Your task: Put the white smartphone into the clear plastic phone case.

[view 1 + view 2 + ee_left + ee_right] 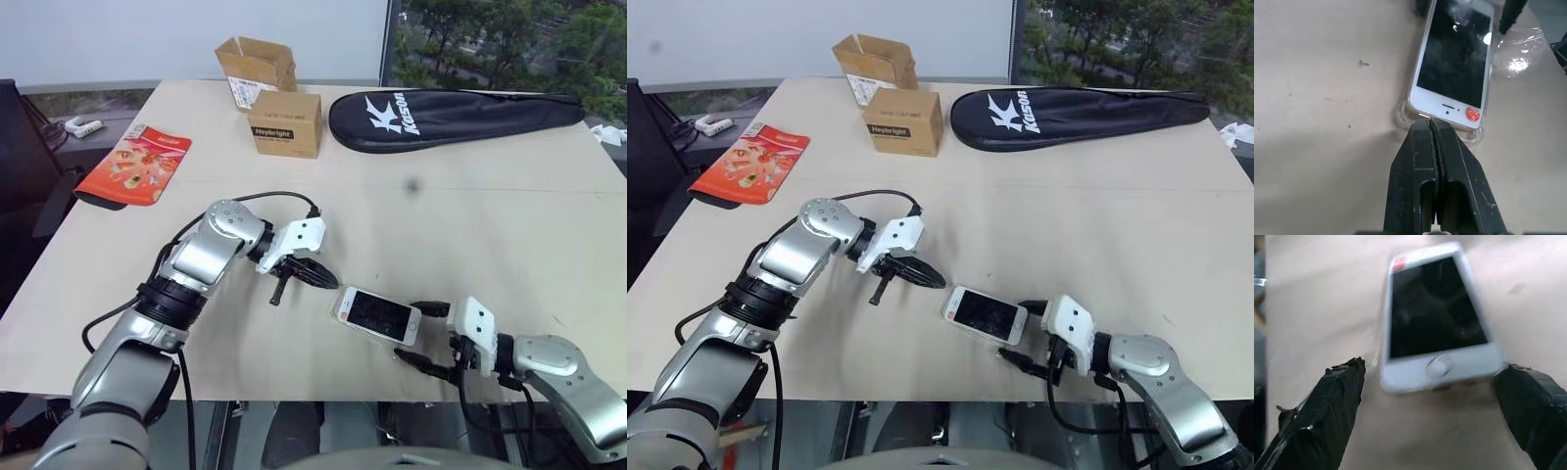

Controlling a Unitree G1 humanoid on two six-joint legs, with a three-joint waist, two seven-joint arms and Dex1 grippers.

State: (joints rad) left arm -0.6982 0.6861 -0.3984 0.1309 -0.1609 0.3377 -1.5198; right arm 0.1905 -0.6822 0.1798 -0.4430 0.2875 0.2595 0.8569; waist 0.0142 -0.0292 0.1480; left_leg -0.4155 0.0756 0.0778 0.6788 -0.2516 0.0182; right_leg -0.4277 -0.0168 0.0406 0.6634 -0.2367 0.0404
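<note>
Eye views: white smartphone [378, 314] lies screen-up near the pale table's [470, 206] front edge; left gripper [306, 273], jaws clenched empty, just beside one end; right gripper [423, 336], jaws released, straddling the other. Left wrist view: clear plastic phone case [1476, 136] rims the phone; probably stiff, light, slippery, best gripped by the long edges. Right wrist view: smooth table.

Left arm bent inward, left gripper [312, 274] angled down to the right, fingers [1436, 161] pressed together | right gripper [429, 338] reached low leftward, fingers [1334, 401] spread wide.
</note>
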